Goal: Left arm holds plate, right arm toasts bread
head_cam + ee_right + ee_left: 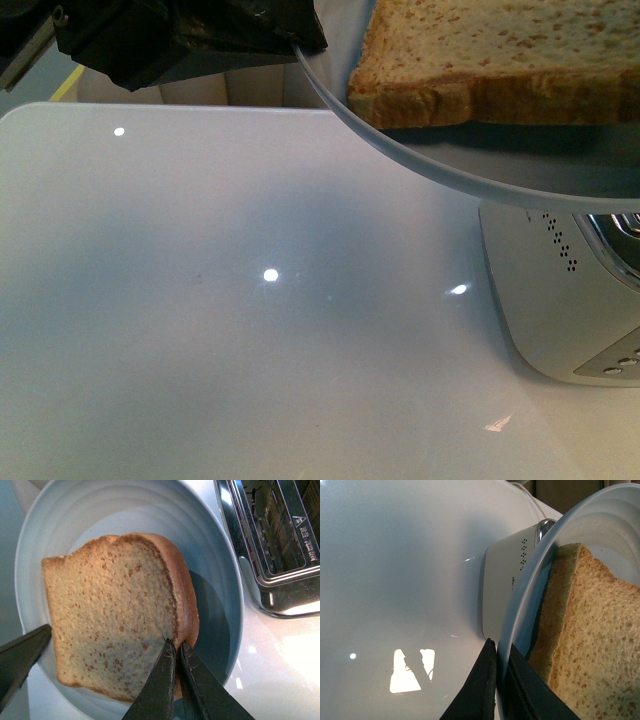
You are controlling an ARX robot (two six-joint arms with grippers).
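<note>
Bread speckled, brown-crusted; right hand pinches crust; left hand grips plate rim.

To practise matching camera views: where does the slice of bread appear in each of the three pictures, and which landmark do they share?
Front view: bread at the top right, on the raised plate.
Left wrist view: bread at the right edge, on the plate.
Right wrist view: bread in the centre, on the plate.
Shared landmark: the toaster.

glossy white table, white toaster on it
</note>
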